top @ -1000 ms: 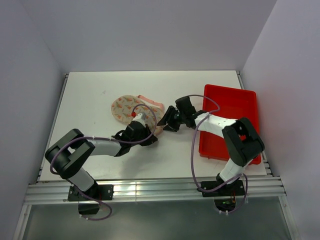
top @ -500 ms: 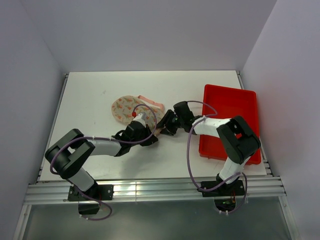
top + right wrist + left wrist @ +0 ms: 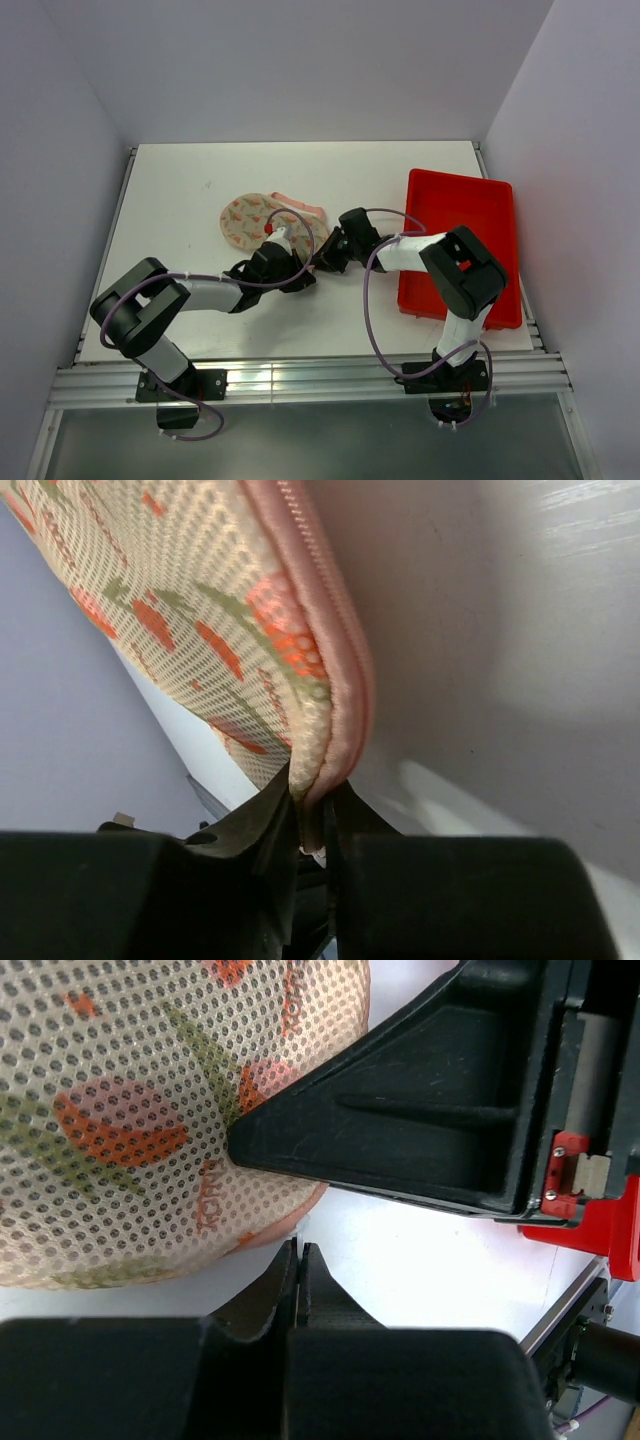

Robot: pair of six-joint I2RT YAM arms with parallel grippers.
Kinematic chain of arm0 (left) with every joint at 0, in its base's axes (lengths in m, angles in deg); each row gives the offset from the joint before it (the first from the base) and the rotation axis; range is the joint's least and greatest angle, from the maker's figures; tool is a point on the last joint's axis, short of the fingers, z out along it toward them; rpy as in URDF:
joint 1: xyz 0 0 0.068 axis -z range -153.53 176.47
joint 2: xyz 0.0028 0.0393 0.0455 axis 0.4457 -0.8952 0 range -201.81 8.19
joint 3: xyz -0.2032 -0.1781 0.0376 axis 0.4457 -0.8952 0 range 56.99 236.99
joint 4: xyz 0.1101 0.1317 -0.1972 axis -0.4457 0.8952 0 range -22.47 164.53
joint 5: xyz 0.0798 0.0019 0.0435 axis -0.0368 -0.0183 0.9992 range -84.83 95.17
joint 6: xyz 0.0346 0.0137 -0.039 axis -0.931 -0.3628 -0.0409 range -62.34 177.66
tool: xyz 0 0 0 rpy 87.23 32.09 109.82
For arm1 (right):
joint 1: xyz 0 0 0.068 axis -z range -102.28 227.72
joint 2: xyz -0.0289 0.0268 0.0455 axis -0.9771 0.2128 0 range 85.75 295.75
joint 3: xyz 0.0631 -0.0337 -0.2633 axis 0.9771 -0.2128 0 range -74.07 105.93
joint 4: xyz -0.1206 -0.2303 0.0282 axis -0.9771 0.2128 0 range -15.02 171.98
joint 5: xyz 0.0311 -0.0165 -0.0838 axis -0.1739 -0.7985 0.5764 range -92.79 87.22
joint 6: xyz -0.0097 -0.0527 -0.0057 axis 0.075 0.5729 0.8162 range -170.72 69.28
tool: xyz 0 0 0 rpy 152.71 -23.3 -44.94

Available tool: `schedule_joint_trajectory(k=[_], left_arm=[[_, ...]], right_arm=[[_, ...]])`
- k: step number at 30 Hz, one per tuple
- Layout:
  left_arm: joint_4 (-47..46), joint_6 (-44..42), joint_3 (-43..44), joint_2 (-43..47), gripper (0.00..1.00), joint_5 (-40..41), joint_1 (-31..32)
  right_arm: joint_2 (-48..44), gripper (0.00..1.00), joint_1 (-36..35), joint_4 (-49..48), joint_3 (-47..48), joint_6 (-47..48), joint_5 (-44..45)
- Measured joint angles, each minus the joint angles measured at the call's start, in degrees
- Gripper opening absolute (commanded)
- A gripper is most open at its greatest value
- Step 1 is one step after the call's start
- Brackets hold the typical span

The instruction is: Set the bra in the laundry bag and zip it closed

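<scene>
The laundry bag (image 3: 252, 215) lies folded shut left of the table's middle, beige with orange print and a pink rim. No bra shows in any view. My left gripper (image 3: 298, 268) is at the bag's near right edge. In the left wrist view (image 3: 297, 1248) its jaws are shut on a thin tab at the bag's (image 3: 130, 1110) pink rim. My right gripper (image 3: 323, 257) is at the bag's right end. In the right wrist view (image 3: 312, 810) it is shut on the pink zipper rim (image 3: 322, 620) of the bag (image 3: 190, 600).
A red plastic tray (image 3: 462, 245) stands at the right, under the right arm's forearm, and shows in the left wrist view (image 3: 600, 1245). The right gripper's black finger (image 3: 420, 1110) lies close over the bag. White walls enclose the table.
My right gripper has moved left up to the bag's right end. The bag has shifted slightly left. The left arm has hardly moved.
</scene>
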Motion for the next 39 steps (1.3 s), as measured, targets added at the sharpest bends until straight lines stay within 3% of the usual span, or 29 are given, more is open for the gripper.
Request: schedule_joint_trajectory(k=[1,7,20,39], left_arm=[[0.00,-0.09,0.00,0.00,0.00,0.04,0.00],[-0.83,-0.11,-1.75,0.57,0.00,0.66,-0.07],[-3.30,1.05,-9.55,5.55,0.00,1.09,-3.54],[-4.42,2.45,-11.56,9.01,0.00,-1.07,-7.48]], right_arm=[[0.02,0.10,0.00,-0.11,0.00,-0.20,0.04],[0.02,0.05,-0.04,0.24,0.13,0.00,0.61],[0.02,0.03,-0.15,1.60,0.59,2.05,0.55],[-0.07,0.03,0.00,2.97,2.51,6.45,-0.72]])
